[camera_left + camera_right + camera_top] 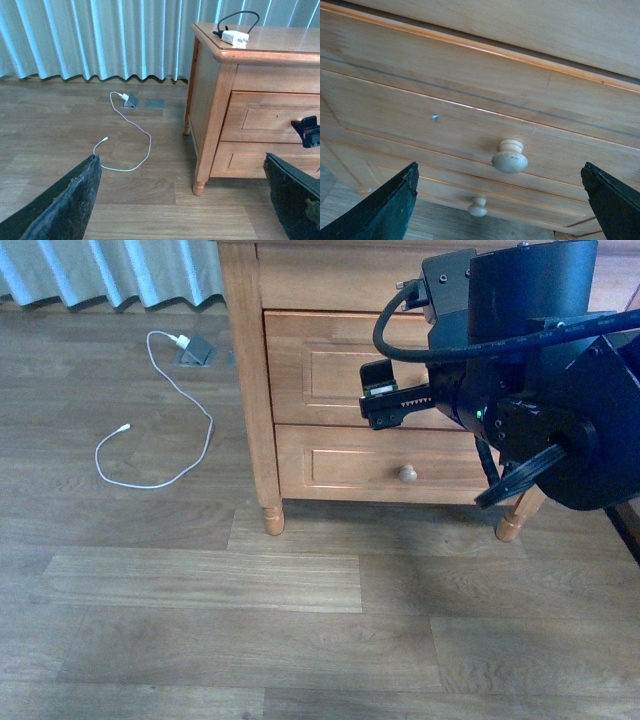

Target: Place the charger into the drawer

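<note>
Charger (235, 37) sits on the nightstand (285, 39) top, above the closed upper drawer (470, 115). Right gripper (500, 170), jaws spread and empty, is nearer: the drawer's knob (510, 156) lies straight ahead between its fingers. Left gripper (180, 165), also spread, hangs well back

Nightstand (215, 115) on the floor (300, 640), curtain (100, 35) behind. The charger (235, 37) lies on its top surface, near the left edge. The drawer (320, 360) sits directly above the lower drawer (350, 465). A long cable (211, 430) lies on the floor, left of the nightstand. The right end effector (499, 167) stands before the drawer's knob (510, 157), apart from it.
</note>
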{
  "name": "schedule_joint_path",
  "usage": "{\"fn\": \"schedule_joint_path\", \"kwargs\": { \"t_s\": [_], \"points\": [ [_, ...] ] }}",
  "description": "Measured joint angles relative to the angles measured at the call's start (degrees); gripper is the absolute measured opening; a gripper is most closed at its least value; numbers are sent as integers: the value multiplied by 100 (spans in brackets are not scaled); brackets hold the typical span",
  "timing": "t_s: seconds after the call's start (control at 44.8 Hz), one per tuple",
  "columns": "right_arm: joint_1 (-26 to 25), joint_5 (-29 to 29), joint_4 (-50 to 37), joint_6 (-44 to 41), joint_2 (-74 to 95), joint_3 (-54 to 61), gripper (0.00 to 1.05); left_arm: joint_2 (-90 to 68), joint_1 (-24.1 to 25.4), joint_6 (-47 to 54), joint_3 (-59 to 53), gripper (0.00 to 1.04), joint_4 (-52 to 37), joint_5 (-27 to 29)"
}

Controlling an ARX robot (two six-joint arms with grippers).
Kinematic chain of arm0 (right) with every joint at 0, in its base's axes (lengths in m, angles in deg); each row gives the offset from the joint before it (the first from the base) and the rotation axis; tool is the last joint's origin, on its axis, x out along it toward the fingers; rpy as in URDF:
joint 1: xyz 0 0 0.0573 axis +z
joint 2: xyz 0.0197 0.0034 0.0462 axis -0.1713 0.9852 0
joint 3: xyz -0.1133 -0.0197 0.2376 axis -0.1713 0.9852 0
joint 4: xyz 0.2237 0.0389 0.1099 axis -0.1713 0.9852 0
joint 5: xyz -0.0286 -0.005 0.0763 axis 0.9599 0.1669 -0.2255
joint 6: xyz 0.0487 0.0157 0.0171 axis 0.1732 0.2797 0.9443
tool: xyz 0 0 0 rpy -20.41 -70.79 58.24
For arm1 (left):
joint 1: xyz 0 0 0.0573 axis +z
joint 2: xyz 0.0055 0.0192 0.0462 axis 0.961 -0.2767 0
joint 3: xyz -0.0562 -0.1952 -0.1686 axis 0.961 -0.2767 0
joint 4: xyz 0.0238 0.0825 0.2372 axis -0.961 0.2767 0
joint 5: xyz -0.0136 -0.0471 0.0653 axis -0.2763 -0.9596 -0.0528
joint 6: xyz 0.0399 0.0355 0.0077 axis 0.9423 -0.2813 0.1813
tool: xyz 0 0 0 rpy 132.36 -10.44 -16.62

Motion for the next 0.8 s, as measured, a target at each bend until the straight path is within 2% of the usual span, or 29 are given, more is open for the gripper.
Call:
{"fn": "schedule_joint_path", "kwargs": {
  "t_s": [0.312,0.803],
  "points": [
    [-225,44,249,157,627,-704,96,0,0,0,0,99,0,0],
    [-94,223,280,264,986,-1115,96,0,0,0,0,99,0,0]
  ]
}}
